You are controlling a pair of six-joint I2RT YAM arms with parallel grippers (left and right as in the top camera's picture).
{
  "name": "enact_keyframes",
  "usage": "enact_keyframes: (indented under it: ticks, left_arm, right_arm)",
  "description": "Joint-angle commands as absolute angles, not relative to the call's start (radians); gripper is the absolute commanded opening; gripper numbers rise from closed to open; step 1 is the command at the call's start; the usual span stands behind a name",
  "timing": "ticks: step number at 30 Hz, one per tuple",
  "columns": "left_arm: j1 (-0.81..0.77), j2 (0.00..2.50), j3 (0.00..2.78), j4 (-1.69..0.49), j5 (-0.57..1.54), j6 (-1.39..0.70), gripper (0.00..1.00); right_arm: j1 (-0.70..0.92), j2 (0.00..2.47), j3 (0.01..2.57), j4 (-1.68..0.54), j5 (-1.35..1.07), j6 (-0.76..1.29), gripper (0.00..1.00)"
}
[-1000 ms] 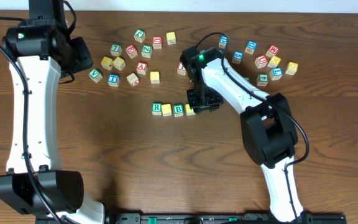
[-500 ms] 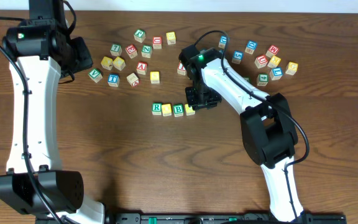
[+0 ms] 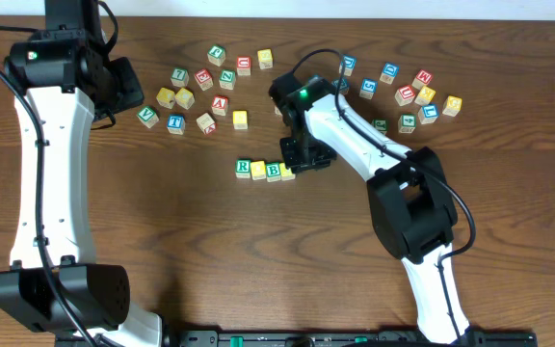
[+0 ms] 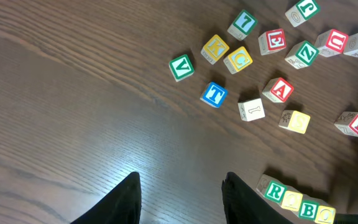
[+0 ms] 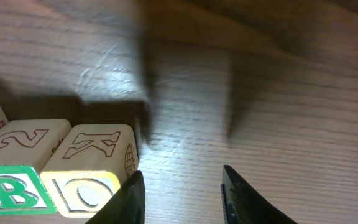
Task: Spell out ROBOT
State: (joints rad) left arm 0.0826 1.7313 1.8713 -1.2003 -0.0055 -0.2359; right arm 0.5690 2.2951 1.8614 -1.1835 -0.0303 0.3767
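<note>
Four cubes stand in a row mid-table: green-framed R (image 3: 243, 169), yellow O (image 3: 258, 171), green-framed B (image 3: 275, 172) and a second yellow O (image 3: 288, 173). The right gripper (image 3: 303, 154) hovers at the row's right end. In the right wrist view it (image 5: 182, 202) is open with bare table between its fingers, and its left finger (image 5: 132, 199) is against the second O (image 5: 86, 180), beside B (image 5: 11, 194). The blue-framed T (image 3: 175, 122) lies in the left cluster, also T (image 4: 214, 94). The left gripper (image 4: 182, 202) is open and empty, high at the far left (image 3: 121, 89).
Loose letter cubes lie scattered at the back: a left cluster around a green V (image 3: 147, 117) and red A (image 3: 221, 103), and a right cluster near a red W (image 3: 422, 78). The right arm's white link (image 3: 364, 140) crosses above the table's right middle.
The right gripper has shifted left, and the second yellow O has slid left until it sits tight against B. The left arm has not moved.
</note>
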Motion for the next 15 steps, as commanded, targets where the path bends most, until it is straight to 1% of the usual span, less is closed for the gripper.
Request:
enact_keyframes:
  ticks: [1,15]
  left_arm:
    - [0.084,1.725,1.869,-1.204,-0.011,-0.245,0.42]
    - [0.084,1.725,1.869,-1.211,-0.011,-0.245,0.42]
  right_arm:
    - [0.586,2.295,1.853,-1.180,-0.033,0.366,0.35]
    - [0.593,2.295,1.853,-1.177,-0.033,0.366,0.34]
